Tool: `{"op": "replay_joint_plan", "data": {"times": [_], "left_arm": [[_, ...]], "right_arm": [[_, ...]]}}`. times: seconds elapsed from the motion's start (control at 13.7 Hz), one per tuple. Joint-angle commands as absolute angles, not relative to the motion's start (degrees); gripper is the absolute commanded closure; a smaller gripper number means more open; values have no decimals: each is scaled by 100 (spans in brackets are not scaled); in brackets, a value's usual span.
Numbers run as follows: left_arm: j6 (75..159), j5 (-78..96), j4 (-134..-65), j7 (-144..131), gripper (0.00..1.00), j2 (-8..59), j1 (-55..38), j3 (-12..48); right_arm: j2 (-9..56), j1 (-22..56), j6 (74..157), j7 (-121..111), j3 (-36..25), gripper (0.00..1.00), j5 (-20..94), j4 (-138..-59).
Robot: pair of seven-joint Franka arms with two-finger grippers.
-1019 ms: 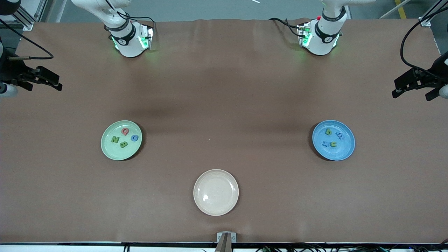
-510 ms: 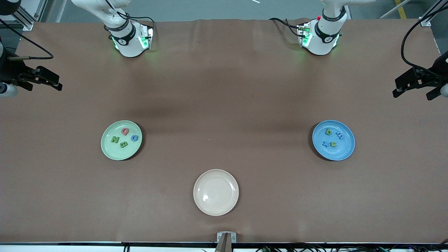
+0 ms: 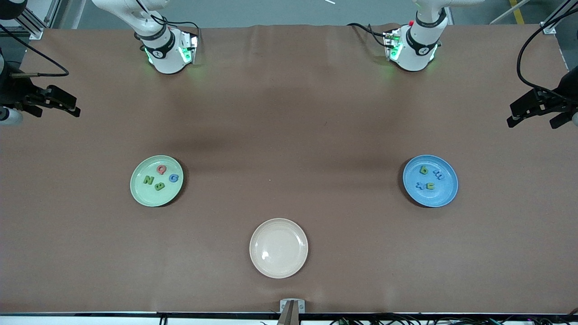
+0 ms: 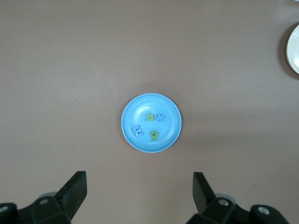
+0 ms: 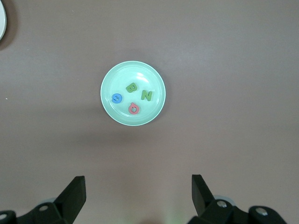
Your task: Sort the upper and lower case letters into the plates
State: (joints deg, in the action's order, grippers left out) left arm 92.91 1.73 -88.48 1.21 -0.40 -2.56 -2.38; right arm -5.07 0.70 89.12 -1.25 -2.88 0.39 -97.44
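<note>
The pale green plate (image 3: pixel 149 196) holds the pink-red Q (image 3: pixel 160 169), blue G (image 3: pixel 174 178), green N (image 3: pixel 148 180) and green B (image 3: pixel 159 186). The blue plate (image 3: pixel 433 197) holds the green b (image 3: pixel 423 170), blue m (image 3: pixel 438 174), blue x (image 3: pixel 421 184) and green E (image 3: pixel 431 184). My right gripper (image 3: pixel 72 106) is open and empty, high over the right arm's end of the table; its view shows the green plate (image 5: pixel 133 70) far below. My left gripper (image 3: pixel 512 115) is open and empty, high over the left arm's end, with the blue plate (image 4: pixel 168 135) far below.
A cream-beige plate (image 3: pixel 278 271) with nothing in it lies nearest the front camera, midway between the two plates. It shows at the edge of the left wrist view (image 4: pixel 294 49) and of the right wrist view (image 5: pixel 1 18).
Both grippers have stayed in place. The plates and letters have not moved.
</note>
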Motion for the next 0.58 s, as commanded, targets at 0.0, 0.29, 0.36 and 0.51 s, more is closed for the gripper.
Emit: {"op": "replay_joint_plan", "data": {"times": [0.0, 0.29, 0.36, 0.51], "left_arm": [[9316, 79, -8859, 35, 0, -114, -281, -237], [9316, 79, -8859, 35, 0, -123, -281, -229], [9316, 79, -8859, 35, 0, -123, -290, -220], [9316, 79, -8877, 35, 0, -149, -281, -211]], "right_arm": [[-642, 70, 8930, -79, -281, 0, -18, -9853], [-642, 70, 8930, -79, -281, 0, -18, -9853], [-642, 70, 8930, -79, -281, 0, -18, -9853], [-642, 70, 8930, -79, -281, 0, -18, -9853]]}}
